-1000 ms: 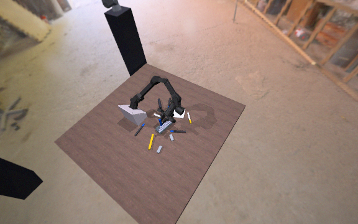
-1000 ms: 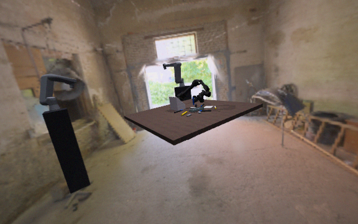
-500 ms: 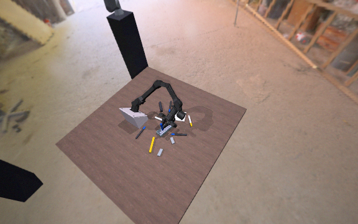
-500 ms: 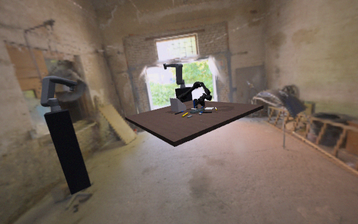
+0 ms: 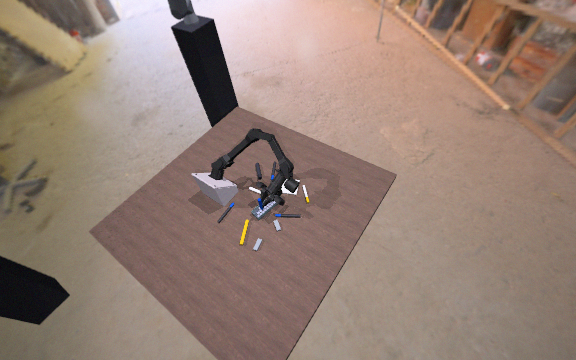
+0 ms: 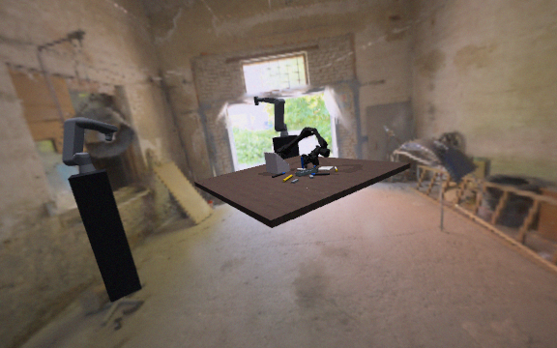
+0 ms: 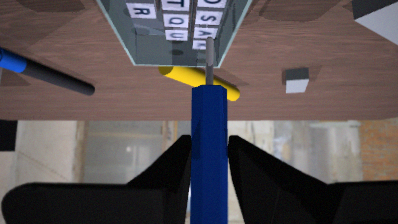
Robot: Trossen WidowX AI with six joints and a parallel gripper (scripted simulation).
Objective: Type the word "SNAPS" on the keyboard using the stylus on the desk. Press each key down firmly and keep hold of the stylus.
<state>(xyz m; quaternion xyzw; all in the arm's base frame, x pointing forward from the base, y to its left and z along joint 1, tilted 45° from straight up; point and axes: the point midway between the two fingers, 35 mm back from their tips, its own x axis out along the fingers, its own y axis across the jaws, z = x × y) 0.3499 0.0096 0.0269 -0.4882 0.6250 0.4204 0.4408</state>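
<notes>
My gripper (image 7: 209, 143) is shut on the blue stylus (image 7: 209, 112) (image 5: 260, 203) (image 6: 303, 161). In the wrist view the stylus's thin grey tip points at the grey keyboard (image 7: 149, 54). The tip overlaps the key marked A, near the end of a row. Whether it touches or presses that key cannot be told. The keyboard also shows in the top view, below the gripper, which partly hides it. In the wrist view only a few keys show, with letters such as R, Q, U and S; the rest lie out of view.
A yellow marker (image 5: 244, 232) (image 7: 182, 76) lies past the keyboard's end. A dark pen with a blue cap (image 5: 225, 213) (image 7: 60, 78) lies to one side, another (image 5: 290, 216) on the other side. Small grey blocks (image 5: 257, 244) (image 5: 277, 225) and a white-and-yellow marker (image 5: 305, 192) lie around it.
</notes>
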